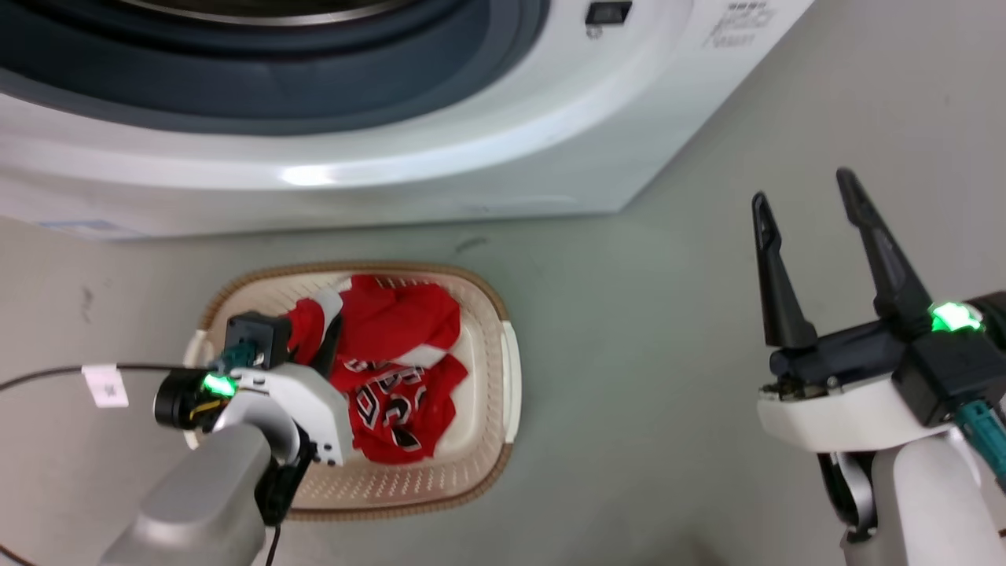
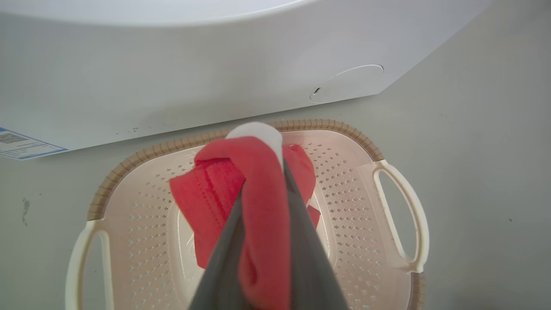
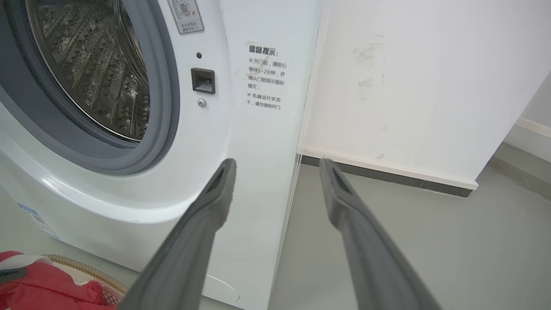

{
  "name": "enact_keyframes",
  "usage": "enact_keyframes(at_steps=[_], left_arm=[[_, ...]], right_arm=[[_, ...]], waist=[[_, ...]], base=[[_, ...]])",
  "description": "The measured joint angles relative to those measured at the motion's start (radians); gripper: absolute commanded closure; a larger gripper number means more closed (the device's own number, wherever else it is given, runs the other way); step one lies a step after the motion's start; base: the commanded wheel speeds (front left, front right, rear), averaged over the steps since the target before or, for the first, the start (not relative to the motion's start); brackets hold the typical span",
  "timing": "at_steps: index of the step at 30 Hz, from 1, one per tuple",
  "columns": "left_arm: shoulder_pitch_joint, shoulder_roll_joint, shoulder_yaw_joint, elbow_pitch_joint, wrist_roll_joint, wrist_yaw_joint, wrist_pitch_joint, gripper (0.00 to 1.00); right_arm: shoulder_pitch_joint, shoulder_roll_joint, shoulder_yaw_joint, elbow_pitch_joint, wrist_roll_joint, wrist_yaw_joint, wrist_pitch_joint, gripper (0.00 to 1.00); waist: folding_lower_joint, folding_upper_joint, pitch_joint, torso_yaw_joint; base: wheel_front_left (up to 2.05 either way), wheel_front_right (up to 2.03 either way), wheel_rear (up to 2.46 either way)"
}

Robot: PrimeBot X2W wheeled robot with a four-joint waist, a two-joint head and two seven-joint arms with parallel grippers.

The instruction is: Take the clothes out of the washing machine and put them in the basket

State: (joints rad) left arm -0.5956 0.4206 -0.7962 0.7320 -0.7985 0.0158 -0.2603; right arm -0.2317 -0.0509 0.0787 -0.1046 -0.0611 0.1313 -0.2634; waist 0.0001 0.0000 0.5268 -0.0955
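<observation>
Hovering over the basket [image 1: 509, 369], the left gripper [image 2: 263, 183] has its fingers [image 2: 303, 241] clenched on a fold of the plain red garment [image 2: 202, 193] — white trim at the top of the fold, rest of the cloth drooping into the basket. Also inside: the lettered jersey [image 1: 393, 409], w/ more red cloth bunched above it in the head view. Basket sits on the grey floor [image 1: 644, 354], near the front of the washing machine [image 1: 393, 165], not touching it. The right gripper [image 1: 803, 189] is well apart from the basket on the robot's right — fingers spread, nothing between them. Steel drum [image 3: 94, 64] & grey ring [image 3: 163, 107] show at left in the right wrist view.
</observation>
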Motion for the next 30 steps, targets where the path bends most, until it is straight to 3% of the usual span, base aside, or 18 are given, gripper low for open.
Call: enact_keyframes(at_steps=[7, 14, 22, 29, 30], left_arm=[[-0.147, -0.073, 0.007, 0.270, 0.029, -0.060, -0.001, 1.00], [-0.275, -0.095, -0.025, 0.468, 0.066, -0.074, 0.022, 1.00], [-0.341, -0.114, -0.069, 0.535, 0.101, -0.066, 0.080, 1.00], [-0.351, -0.132, -0.066, 0.548, 0.087, -0.065, 0.109, 1.00], [-0.352, -0.134, -0.066, 0.549, 0.087, -0.066, 0.107, 0.24]], right_arm=[[-0.058, 0.000, -0.009, -0.031, 0.011, 0.000, 0.000, 0.00], [-0.095, 0.000, -0.021, -0.061, 0.036, 0.000, 0.000, 0.00], [-0.128, 0.000, -0.033, -0.100, 0.062, 0.000, 0.000, 0.00], [-0.136, 0.000, -0.039, -0.107, 0.063, 0.000, 0.000, 0.00], [-0.138, 0.000, -0.040, -0.108, 0.062, 0.000, 0.000, 0.00]], waist=[[0.0001, 0.0000, 0.141, -0.035], [0.0001, 0.0000, 0.272, -0.065], [0.0001, 0.0000, 0.391, -0.092], [0.0000, 0.0000, 0.422, -0.090], [0.0000, 0.0000, 0.420, -0.089]], base=[[0.00, 0.00, 0.00], [0.00, 0.00, 0.00], [0.00, 0.00, 0.00], [0.00, 0.00, 0.00], [0.00, 0.00, 0.00]])
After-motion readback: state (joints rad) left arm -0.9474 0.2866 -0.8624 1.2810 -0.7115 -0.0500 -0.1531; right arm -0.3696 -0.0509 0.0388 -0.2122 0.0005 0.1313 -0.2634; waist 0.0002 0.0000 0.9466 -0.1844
